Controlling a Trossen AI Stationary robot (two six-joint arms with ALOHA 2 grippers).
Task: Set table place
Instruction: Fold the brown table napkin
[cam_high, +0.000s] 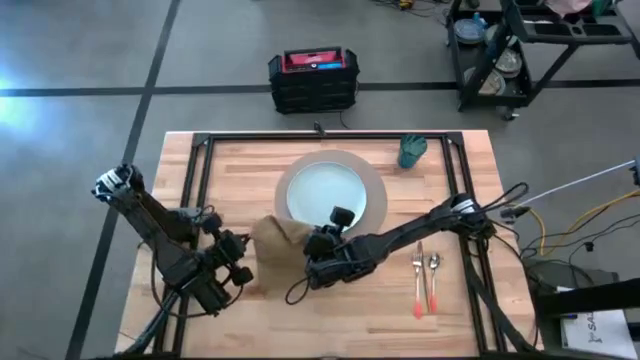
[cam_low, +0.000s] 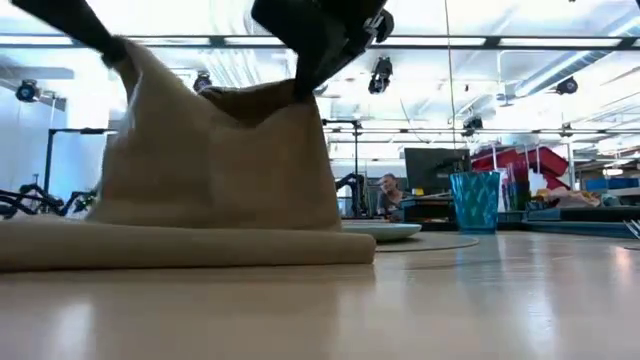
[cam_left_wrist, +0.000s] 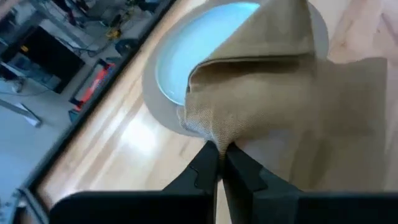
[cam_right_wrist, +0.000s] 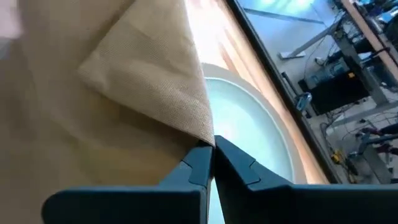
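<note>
At lower centre of the high view, the left gripper (cam_left_wrist: 217, 155) and the right gripper (cam_right_wrist: 211, 152) are each clamped on an edge of the brown napkin (cam_high: 275, 238), holding it raised above the table (cam_high: 330, 310). Beyond it, the pale plate (cam_high: 330, 193) rests on the round mat (cam_high: 378, 180). The fork (cam_high: 418, 275) and spoon (cam_high: 433, 278) lie at lower right, and the teal cup (cam_high: 412, 151) stands at upper right.

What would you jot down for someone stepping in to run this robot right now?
Left gripper and right gripper: each shut on a corner of the napkin, lifted beside the plate.
Plate sits on the mat, cup behind it, fork and spoon laid together to the plate's right on the table.
Left to do: fold and lay the napkin down.
</note>
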